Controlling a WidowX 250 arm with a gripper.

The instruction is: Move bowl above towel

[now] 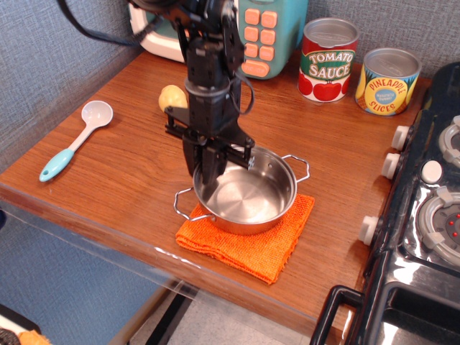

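Your bowl (248,194) sits on the orange towel (248,237) at lower centre of the frame, shiny steel with two wire loop handles. The hand (209,175) pinches its left rim, one finger inside, one outside. Keep that pinch firm and lift straight up, so the bowl stays level and the towel isn't dragged across the surface (129,180).

Your arm comes in from about eleven o'clock and drops nearly straight down, wrist vertical, dark cable looping off toward ten o'clock. The gripper (205,175) points down toward six o'clock with its two black fingers (212,169) drawn close together (only a sliver of gap shows), pinched at the bowl (248,196) rim's nine o'clock side.
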